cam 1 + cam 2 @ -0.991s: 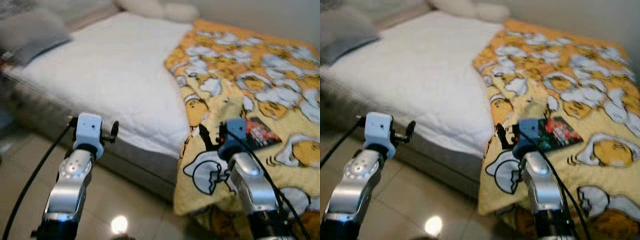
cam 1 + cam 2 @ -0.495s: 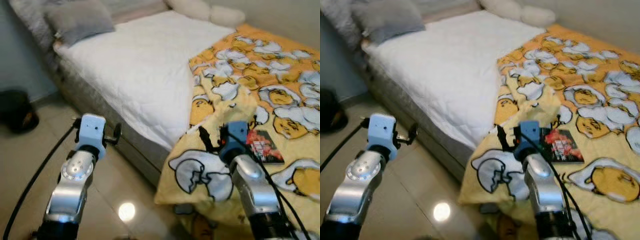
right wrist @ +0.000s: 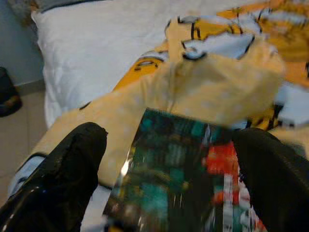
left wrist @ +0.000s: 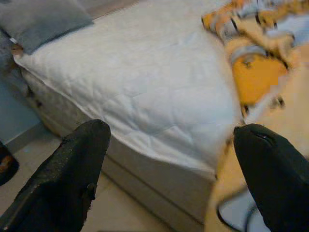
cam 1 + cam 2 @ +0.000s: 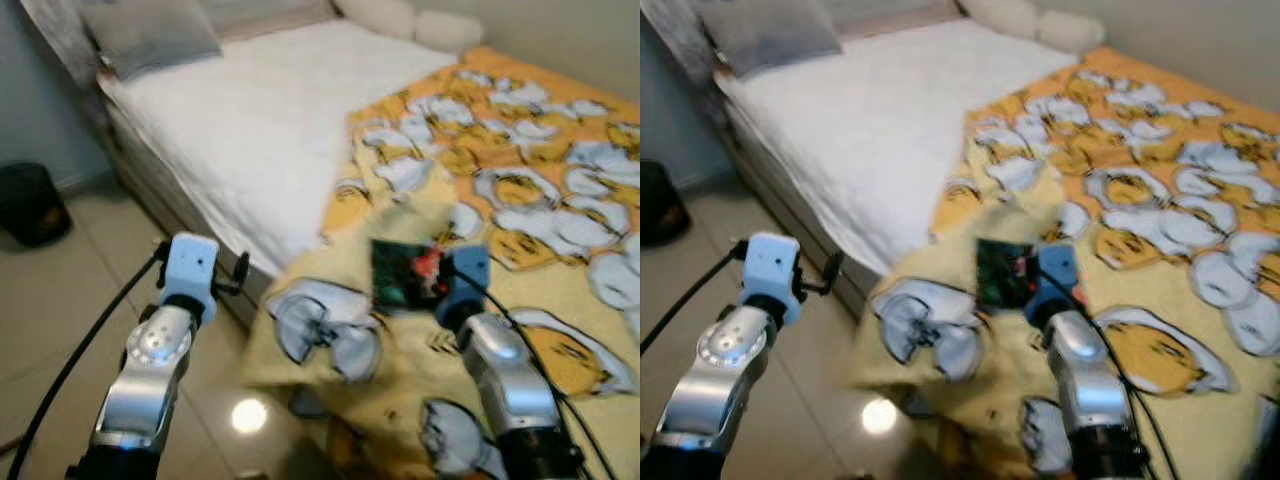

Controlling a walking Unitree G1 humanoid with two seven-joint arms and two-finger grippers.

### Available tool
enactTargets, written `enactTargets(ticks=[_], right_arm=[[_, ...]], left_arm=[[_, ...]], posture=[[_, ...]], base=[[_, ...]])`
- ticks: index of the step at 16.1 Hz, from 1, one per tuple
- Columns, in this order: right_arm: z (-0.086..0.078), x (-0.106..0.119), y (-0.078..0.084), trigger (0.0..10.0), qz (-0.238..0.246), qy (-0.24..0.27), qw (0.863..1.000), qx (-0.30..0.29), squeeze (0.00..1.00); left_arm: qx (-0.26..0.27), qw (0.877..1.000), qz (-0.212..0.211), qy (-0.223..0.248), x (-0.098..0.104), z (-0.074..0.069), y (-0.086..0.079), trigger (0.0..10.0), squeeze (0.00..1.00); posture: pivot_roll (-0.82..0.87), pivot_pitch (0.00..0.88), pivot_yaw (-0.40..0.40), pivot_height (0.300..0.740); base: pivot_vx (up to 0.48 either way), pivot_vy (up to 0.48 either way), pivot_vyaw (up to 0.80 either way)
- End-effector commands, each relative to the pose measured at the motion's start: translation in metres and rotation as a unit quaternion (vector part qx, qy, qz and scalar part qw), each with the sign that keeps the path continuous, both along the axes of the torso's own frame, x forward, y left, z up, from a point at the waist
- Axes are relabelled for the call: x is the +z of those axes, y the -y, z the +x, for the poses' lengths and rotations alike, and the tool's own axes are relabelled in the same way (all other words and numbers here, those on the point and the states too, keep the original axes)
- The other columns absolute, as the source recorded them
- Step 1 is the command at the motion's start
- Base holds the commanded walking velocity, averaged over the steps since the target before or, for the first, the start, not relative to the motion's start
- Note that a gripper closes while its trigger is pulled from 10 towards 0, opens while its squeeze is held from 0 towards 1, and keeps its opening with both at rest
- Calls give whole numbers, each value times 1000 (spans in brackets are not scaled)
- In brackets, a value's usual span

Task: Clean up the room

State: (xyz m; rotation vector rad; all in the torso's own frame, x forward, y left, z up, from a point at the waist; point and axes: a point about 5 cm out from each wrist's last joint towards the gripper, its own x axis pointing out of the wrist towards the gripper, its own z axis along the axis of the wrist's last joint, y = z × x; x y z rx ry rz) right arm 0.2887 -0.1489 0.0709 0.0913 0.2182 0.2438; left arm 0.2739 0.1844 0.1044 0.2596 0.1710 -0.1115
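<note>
Right wrist view: dark book (image 3: 183, 179) lies between the right gripper's (image 3: 169, 159) spread fingers, on yellow blanket (image 3: 217, 92).

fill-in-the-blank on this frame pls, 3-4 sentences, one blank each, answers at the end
1. The dark book lies on the ____ blanket with the egg cartoon print.
2. The right pincer, fingers open, points at the ____.
3. The left pincer is held off the bed's side with its fingers ____, nothing between them.
4. The grey pillow sits on the ____ mattress cover.

Missing words: yellow; book; open; white
</note>
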Motion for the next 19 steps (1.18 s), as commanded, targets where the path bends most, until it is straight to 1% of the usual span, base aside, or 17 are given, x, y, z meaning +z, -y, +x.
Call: enactTargets(ticks=[1,2,3,4,5,6,7,8,10,11,12,13,14,15,16,17,19], right_arm=[[1,2,-2,10000,12,-4,1000,2,1000],[1,-1,1,10000,8,-16,1000,-11,1000],[0,-7,4,10000,17,-48,998,-27,1000],[0,-8,5,10000,18,-54,998,-31,1000],[0,-10,7,10000,64,-80,993,-55,0],[0,-11,8,10000,110,-101,986,-71,0],[0,-11,8,10000,128,-108,983,-74,0],[0,-14,5,10000,176,-138,972,-72,0],[4,-22,7,10000,220,-188,954,-84,0],[11,-25,11,10000,234,-197,946,-107,0],[15,-28,14,10000,257,-209,935,-130,0],[18,-32,17,10000,283,-227,919,-154,0],[20,-38,20,10000,297,-249,903,-184,0],[19,-45,24,10000,286,-269,896,-209,0],[19,-48,25,10000,276,-277,894,-217,0],[19,-51,25,10000,291,-283,885,-230,0],[23,-49,25,10000,335,-275,868,-242,0]], left_arm=[[-11,1000,15,3,4,1,1,10000,1000],[-31,999,37,-2,3,0,3,10000,1000],[-61,997,42,-9,3,-2,8,10000,1000],[-66,997,42,-10,3,-3,9,10000,1000],[-100,994,45,-23,0,-8,15,10000,1000],[-128,990,48,-36,-4,-13,18,10000,1000],[-138,988,50,-41,-5,-15,19,10000,1000],[-162,984,57,-53,-9,-18,19,10000,1000],[-194,977,66,-64,-10,-15,18,10000,1000],[-224,969,74,-70,-9,-14,20,10000,1000],[-255,961,80,-76,-8,-14,22,10000,1000],[-278,953,83,-83,-7,-14,23,10000,1000],[-308,943,87,-93,-6,-15,23,10000,1000],[-333,933,91,-102,-5,-18,22,10000,1000],[-341,929,93,-105,-5,-20,22,10000,1000],[-357,923,82,-114,-5,-23,20,10000,1000],[-369,920,49,-122,-2,-27,17,10000,1000]], posture=[[-7,0,-5,740],[-6,0,-5,740],[-6,0,-6,740],[-6,0,-6,740],[-7,0,-8,740],[-7,0,-8,740],[-12,0,-3,740],[-21,0,7,740],[-44,0,31,740],[-45,0,34,740],[-46,0,40,740],[-43,0,42,740],[-36,0,37,740],[-31,0,35,740],[-29,0,34,740],[-22,0,28,740],[-18,0,27,740]], base=[[0,0,0],[0,0,0],[0,0,0],[0,0,0],[0,0,0],[0,0,0],[0,0,0],[0,0,0],[0,0,0],[0,0,0],[0,0,0],[0,0,0],[0,0,0],[0,0,0],[0,0,0],[0,0,0],[0,0,0]])
